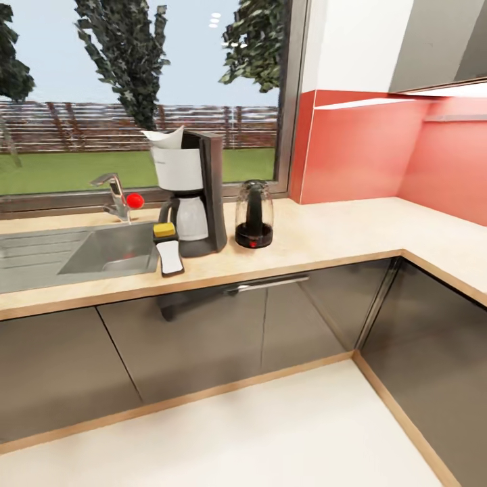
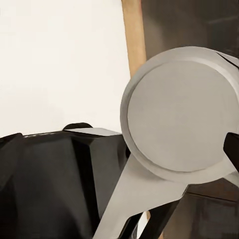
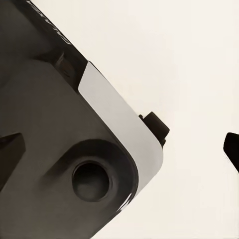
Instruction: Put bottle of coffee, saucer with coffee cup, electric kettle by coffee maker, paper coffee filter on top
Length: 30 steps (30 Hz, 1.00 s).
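- Coffee maker (image 1: 196, 196): stands on the countertop (image 1: 338, 233) by the window, just beside the sink (image 1: 101, 250). A paper coffee filter (image 1: 164, 138) sits on top of it.
- Electric kettle (image 1: 254, 215): on the counter just beside the coffee maker, on the side away from the sink.
- Saucer (image 2: 181, 117): the left wrist view does not show it; the round grey disc there is part of the robot's own body. The left jaws are wide open, nothing held.
- Right jaws: dark finger tips (image 3: 233, 147) show at the frame edges with pale floor between them; released, nothing held.
- Risk: a thin rim grip may let the saucer tilt or slip during the approach.
- Risk: the sponge and soap holder (image 1: 168, 249) crowd the sink side of the coffee maker.
- Open room: bare counter beyond the kettle, toward the corner. Judged the safer placement zone, away from the counter's front edge.
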Motion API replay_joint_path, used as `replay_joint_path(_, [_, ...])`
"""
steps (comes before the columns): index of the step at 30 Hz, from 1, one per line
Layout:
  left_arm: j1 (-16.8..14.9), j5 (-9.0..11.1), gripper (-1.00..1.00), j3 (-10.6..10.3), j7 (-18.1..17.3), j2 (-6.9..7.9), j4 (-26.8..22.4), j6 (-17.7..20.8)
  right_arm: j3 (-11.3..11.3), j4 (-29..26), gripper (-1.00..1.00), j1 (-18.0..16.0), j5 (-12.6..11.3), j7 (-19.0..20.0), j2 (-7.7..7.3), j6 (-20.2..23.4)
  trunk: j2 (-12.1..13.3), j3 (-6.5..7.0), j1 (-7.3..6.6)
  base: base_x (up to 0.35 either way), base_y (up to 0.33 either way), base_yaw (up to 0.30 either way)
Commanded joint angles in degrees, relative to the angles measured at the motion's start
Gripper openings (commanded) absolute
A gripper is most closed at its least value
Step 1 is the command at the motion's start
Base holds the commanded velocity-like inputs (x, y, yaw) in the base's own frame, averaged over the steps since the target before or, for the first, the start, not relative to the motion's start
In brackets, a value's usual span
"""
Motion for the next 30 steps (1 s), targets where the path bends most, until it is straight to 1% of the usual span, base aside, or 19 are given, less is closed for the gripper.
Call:
replay_joint_path(1, [0.0,0.4,1.0,-0.5,0.0,0.01,0.1,-0.6,0.0,0.0,1.0,0.0,0.3,0.0,-0.03,-0.3,0.0,-0.05,0.0,0.0,0.0,0.27])
replay_joint_path(30, [0.0,0.4,1.0,-0.5,0.1,0.01,0.0,-0.5,0.0,0.0,1.0,0.0,0.3,0.0,-0.03,-0.3,0.0,-0.05,0.0,0.0,0.0,0.27])
